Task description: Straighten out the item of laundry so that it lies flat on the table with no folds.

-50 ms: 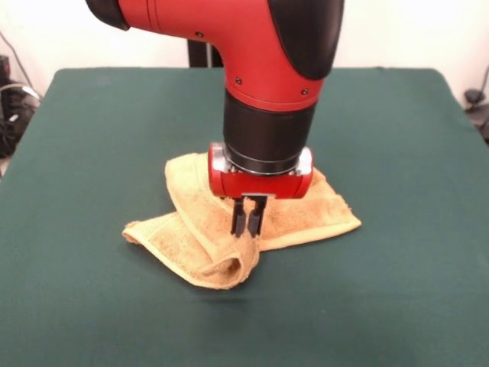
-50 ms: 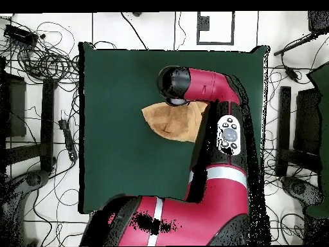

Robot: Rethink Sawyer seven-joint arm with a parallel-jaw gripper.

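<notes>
Your gripper [image 1: 249, 218], fingers nearly closed, grips a raised fold of the crumpled yellow-orange terry towel [image 1: 298, 218].

The towel [image 1: 306, 218] is yellow-orange terry cloth, nubbly and matt, with a flatter stitched hem showing along its 8 o'clock edge. The tabletop [image 1: 412, 290] wears plain dark green cloth, smooth and matt. The arm [image 1: 260, 46] has glossy red shells that look like hard plastic, with black sections of duller sheen. The hand [image 1: 249, 232] has matt black fingers below a bright metal-looking ring.
</notes>
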